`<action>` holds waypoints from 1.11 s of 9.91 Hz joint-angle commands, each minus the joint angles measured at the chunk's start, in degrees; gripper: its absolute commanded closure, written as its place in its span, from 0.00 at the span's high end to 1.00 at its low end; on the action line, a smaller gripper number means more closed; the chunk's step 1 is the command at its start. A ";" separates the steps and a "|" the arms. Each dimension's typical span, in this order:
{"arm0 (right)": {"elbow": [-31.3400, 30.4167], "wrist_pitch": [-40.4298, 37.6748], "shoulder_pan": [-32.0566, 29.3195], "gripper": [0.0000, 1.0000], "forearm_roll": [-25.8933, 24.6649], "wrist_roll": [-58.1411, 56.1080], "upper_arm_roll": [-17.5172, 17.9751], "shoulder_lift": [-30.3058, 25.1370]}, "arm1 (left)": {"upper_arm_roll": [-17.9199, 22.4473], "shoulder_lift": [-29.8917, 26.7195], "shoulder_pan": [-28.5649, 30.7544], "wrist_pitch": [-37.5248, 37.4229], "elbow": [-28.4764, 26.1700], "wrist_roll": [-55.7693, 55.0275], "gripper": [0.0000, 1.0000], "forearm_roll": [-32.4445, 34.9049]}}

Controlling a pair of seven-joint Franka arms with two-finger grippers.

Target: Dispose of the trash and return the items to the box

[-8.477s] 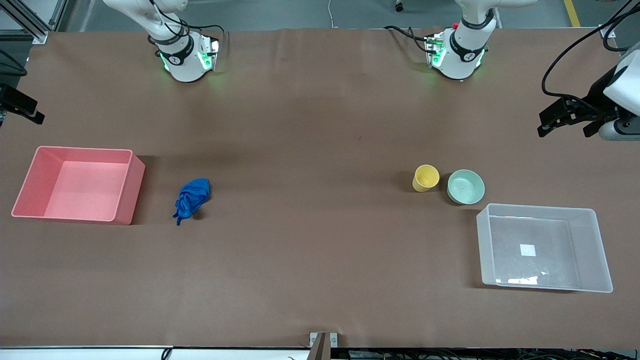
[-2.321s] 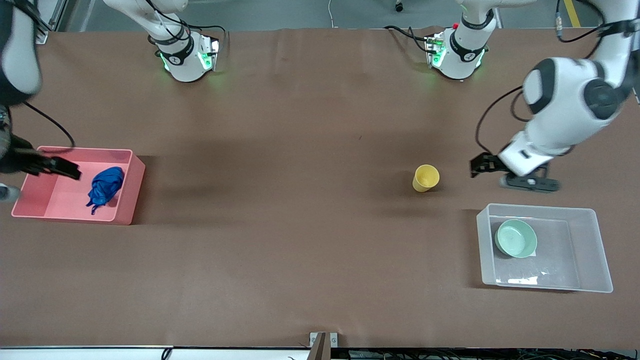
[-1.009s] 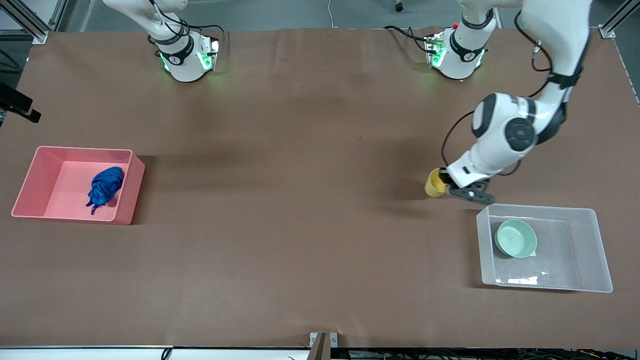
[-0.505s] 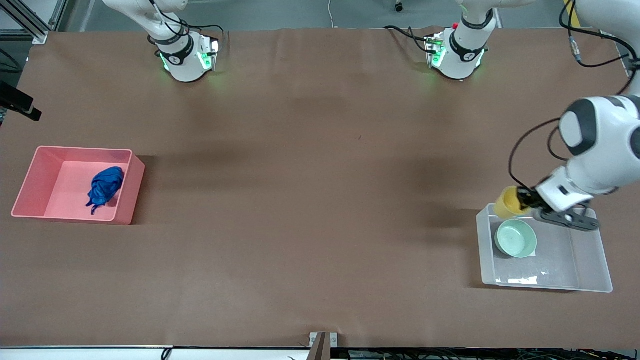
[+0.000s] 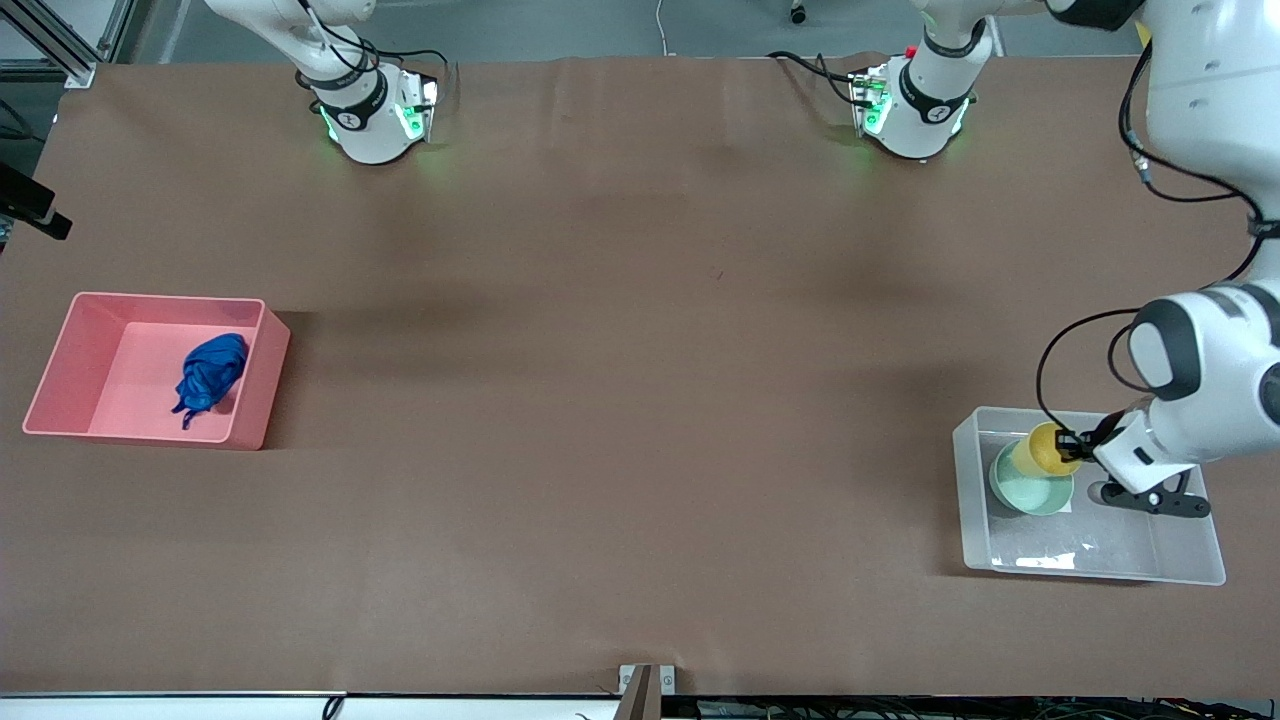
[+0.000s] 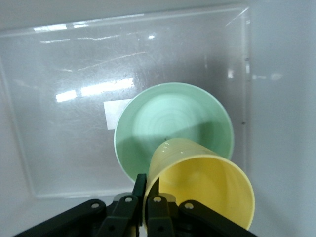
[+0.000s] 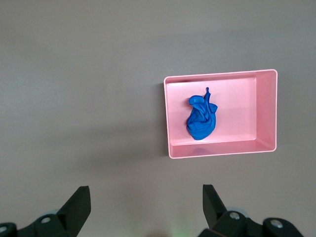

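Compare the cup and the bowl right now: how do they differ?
The cup is yellow, narrow and tall; the bowl is mint green, wide and shallow. The cup is tilted, clamped by its rim in the left gripper over the box; the bowl rests upright on the box's bottom, ungripped. Both are round and empty.

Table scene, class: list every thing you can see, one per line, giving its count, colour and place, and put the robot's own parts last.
clear box: one, translucent, at the left arm's end of the table, near the front camera.
bowl: one, pale mint green, inside the clear box.
cup: one, yellow, held over the bowl in the clear box.
pink bin: one, pink, at the right arm's end of the table.
blue wad: one, bright blue, inside the pink bin.
table: one, brown covering.
left gripper: one, black, jaws shut on the cup's rim over the clear box.
right gripper: one, black, jaws open, waiting high above the table.
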 commanded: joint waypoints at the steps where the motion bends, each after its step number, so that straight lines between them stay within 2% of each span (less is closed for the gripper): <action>1: 0.48 -0.55 0.02 1.00 -0.71 -0.19 -0.01 -0.02 | 0.46 3.06 -0.09 2.24 1.46 1.09 0.36 -1.04; 2: 0.57 -0.55 -0.15 1.00 -0.71 -0.27 -0.10 -0.02 | 0.46 2.71 0.09 2.60 1.46 1.18 0.90 -1.04; 3: 0.57 -0.55 -0.24 1.00 -0.71 -0.28 -0.18 -0.02 | 0.46 1.40 0.00 2.60 1.55 1.27 1.00 -1.12; 5: 0.57 -0.55 -0.24 1.00 -1.24 -0.28 -0.19 -0.02 | 0.46 -5.95 -0.26 1.90 0.33 0.40 1.00 -1.04; 7: 0.57 -0.55 -0.07 1.00 -1.24 -0.28 -0.10 -0.02 | 0.03 -16.14 -0.79 -0.89 -4.93 -1.70 1.00 -0.86; 10: 0.57 -0.55 -0.16 1.00 -1.15 -0.28 -0.10 -0.02 | -0.85 -31.09 -1.14 -9.94 -12.49 -5.14 1.00 -0.77; 11: 0.57 -0.55 -0.16 1.00 -1.24 -0.28 -0.10 0.06 | -1.55 -33.83 -1.66 -14.67 -12.34 -6.10 1.00 -0.69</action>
